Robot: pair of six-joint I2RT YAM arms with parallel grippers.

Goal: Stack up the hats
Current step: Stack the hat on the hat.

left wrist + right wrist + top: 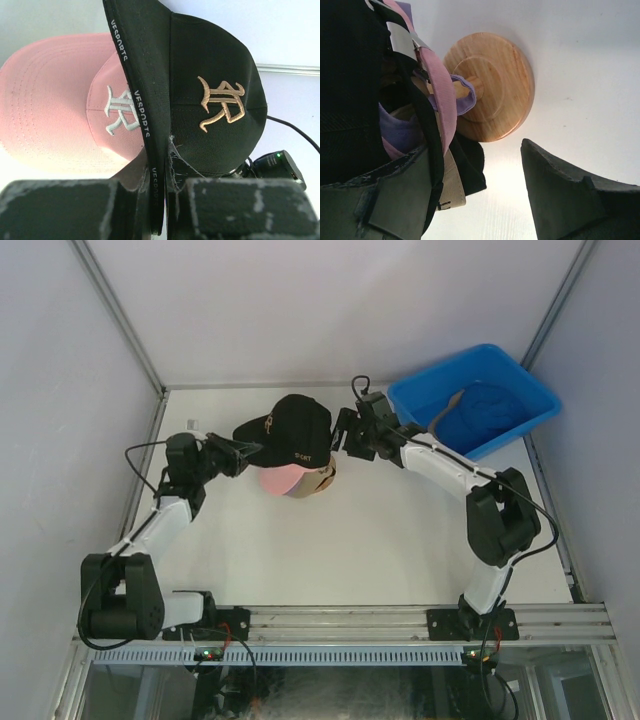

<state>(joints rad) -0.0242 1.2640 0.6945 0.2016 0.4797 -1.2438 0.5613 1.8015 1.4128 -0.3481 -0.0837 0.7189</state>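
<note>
— What is the left gripper (157, 197) holding?
— It's clamping the black cap (210, 100) by its brim; the pink cap (50, 100) is sitting just ahead.
— And the right gripper (480, 170)?
— It's gaping wide, gripping nothing, with both caps hanging beside one finger.

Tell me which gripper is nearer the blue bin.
Right. The right gripper sits close beside the blue bin; the left gripper is beyond the hat stack, clamping the brim of the black cap.

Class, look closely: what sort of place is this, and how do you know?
Probably a robotics lab test cell: robot arms bolted to a metal rail, blank panel walls round a white table, and caps staged on a wooden stand.
</note>
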